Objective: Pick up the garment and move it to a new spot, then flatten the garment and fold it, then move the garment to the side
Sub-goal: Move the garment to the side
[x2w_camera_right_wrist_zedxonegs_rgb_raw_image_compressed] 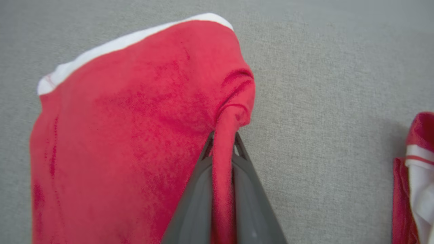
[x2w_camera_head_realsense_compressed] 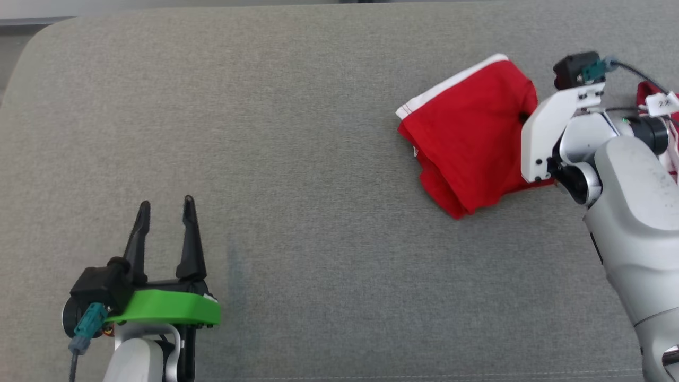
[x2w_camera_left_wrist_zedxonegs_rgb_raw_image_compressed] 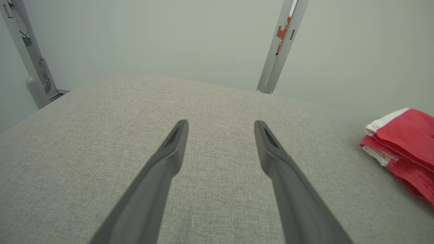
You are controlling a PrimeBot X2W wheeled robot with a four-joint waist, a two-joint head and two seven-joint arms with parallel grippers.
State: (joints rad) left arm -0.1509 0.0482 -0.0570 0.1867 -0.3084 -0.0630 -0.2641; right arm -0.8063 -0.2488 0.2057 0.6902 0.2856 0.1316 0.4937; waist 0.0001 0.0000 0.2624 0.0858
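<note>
The garment [x2w_camera_head_realsense_compressed: 469, 135] is red with a white band along one edge, lying folded on the grey surface at the right of the head view. It also shows at the right edge of the left wrist view [x2w_camera_left_wrist_zedxonegs_rgb_raw_image_compressed: 403, 149]. My right gripper [x2w_camera_right_wrist_zedxonegs_rgb_raw_image_compressed: 222, 137] is shut on a pinched ridge of the garment [x2w_camera_right_wrist_zedxonegs_rgb_raw_image_compressed: 135, 128] at its right edge, the red cloth squeezed between the two dark fingers. In the head view the right wrist [x2w_camera_head_realsense_compressed: 551, 132] covers that spot. My left gripper [x2w_camera_head_realsense_compressed: 165, 204] stands open over bare surface at the lower left, far from the garment, nothing between its fingers [x2w_camera_left_wrist_zedxonegs_rgb_raw_image_compressed: 173, 145].
A second red and white cloth [x2w_camera_right_wrist_zedxonegs_rgb_raw_image_compressed: 415, 183] lies just right of the held garment, also seen behind the right arm [x2w_camera_head_realsense_compressed: 658, 101]. The grey padded surface [x2w_camera_head_realsense_compressed: 318, 185] spreads wide to the left. A wall and metal posts [x2w_camera_left_wrist_zedxonegs_rgb_raw_image_compressed: 281, 44] stand beyond its far edge.
</note>
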